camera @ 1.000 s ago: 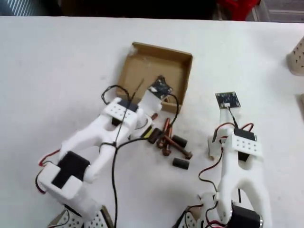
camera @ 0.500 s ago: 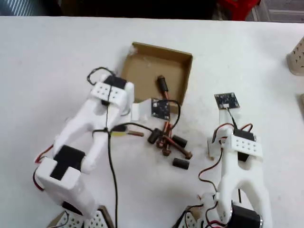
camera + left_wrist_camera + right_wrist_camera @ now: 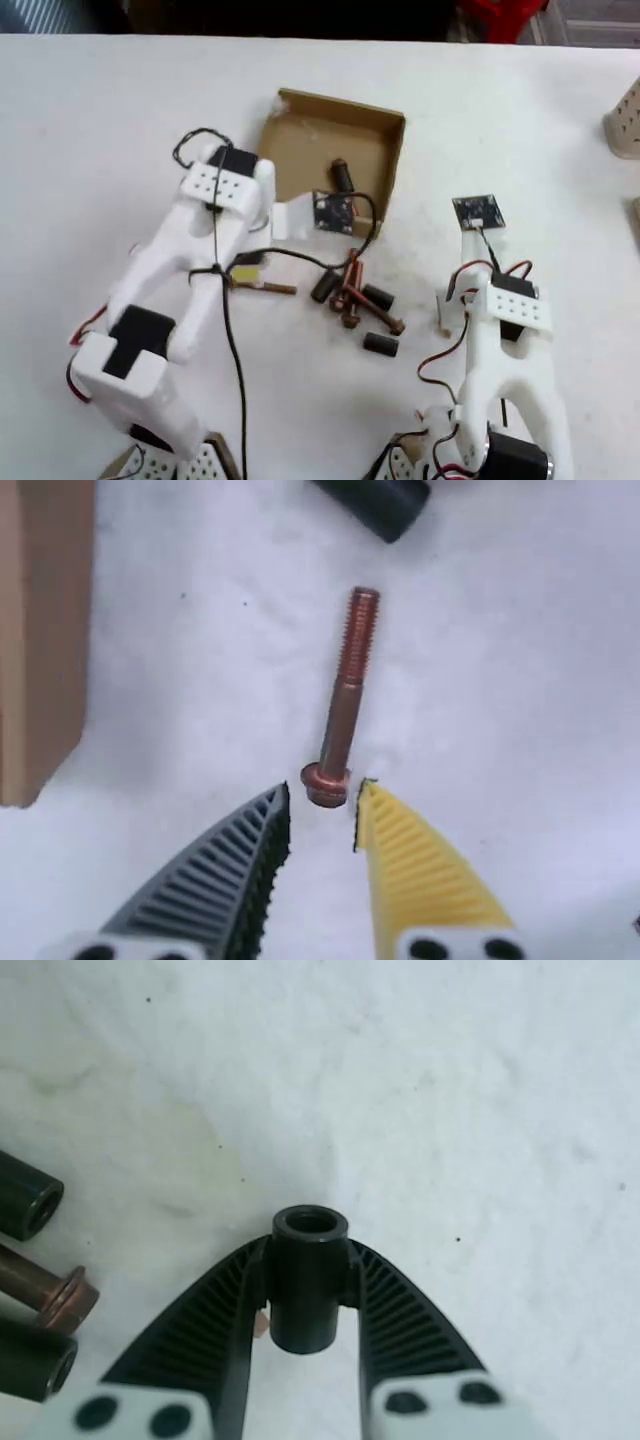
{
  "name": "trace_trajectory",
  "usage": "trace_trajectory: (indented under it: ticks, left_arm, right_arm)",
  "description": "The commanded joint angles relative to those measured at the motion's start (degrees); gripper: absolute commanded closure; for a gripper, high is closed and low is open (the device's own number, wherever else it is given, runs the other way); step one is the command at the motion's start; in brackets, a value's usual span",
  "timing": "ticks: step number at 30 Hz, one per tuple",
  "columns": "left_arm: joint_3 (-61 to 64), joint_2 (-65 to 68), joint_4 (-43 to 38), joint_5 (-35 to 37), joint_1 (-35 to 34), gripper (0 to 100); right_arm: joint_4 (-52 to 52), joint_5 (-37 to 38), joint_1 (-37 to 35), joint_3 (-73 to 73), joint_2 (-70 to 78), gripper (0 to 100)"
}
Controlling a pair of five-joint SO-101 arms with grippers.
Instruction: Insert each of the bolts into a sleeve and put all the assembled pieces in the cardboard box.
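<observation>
Up close, my left pincer (image 3: 322, 805) stands slightly open low over the white table (image 3: 520, 730). Its grey and yellow tips sit on either side of the flanged head of a copper bolt (image 3: 343, 695). That bolt lies flat on the table with its thread pointing away from me, and I have nothing clamped. One wall of the cardboard box (image 3: 40, 630) runs along beside it, and the end of a loose sleeve (image 3: 375, 500) lies beyond the bolt's threaded tip.

My right pincer (image 3: 308, 1250) is closed on a black sleeve (image 3: 305, 1300), held upright between both fingers with its open bore facing my wrist camera. Near it on the table lie two more sleeves (image 3: 25, 1205) with a bolt head (image 3: 55, 1298) between them.

From above, the cardboard box (image 3: 345, 108) sits open-topped on the table between the arms, nearer my left arm. One assembled piece (image 3: 342, 175), a bolt pushed into a dark sleeve, lies on the box floor toward the right wall. Just outside the box's near edge, a small heap of bolts (image 3: 350, 292) and sleeves (image 3: 380, 345) rests on the table. The copper bolt (image 3: 272, 288) lies apart from that heap, by my left arm.
</observation>
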Motion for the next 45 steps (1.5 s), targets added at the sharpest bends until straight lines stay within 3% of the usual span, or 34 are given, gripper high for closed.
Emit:
trace_trajectory:
  ticks: [1,4,13,16,19,25,28,33,45]
  left_arm:
    - [-3.0,-4.0,-1.8,8.9,-0.3,85]
    - [-4.5,-4.0,-1.4,21.1,1.5,85]
    - [-10.2,-4.1,-1.4,76.1,-0.6,85]
    - [-10.2,-4.1,-1.4,89.7,-0.7,85]
    - [-9.5,-3.6,-1.1,98.5,0.5,85]
    - [1.0,-3.8,-0.6,101.5,5.2,85]
    - [6.7,-3.6,-5.5,101.8,8.0,85]
    - [13.1,-4.0,-19.0,102.1,7.3,85]
    - [15.5,-4.2,-25.5,107.1,5.3,85]
  right_arm:
    - [-0.7,0.5,-0.7,-0.4,-1.5,98.2]
    - [-0.7,0.5,-0.7,-0.4,-1.5,98.2]
    - [-0.7,0.5,-0.7,-0.4,-1.5,98.2]
    - [-0.7,0.5,-0.7,-0.4,-1.5,98.2]
    - [-0.7,0.5,-0.7,-0.4,-1.5,98.2]
    - [-0.7,0.6,-2.2,-0.4,-1.5,98.2]
    - [-0.7,2.5,-2.2,-0.3,-1.5,98.2]
    - [-0.7,3.3,-2.2,-0.3,-1.5,98.2]
    - [-2.0,3.5,-2.0,0.3,-1.5,98.2]
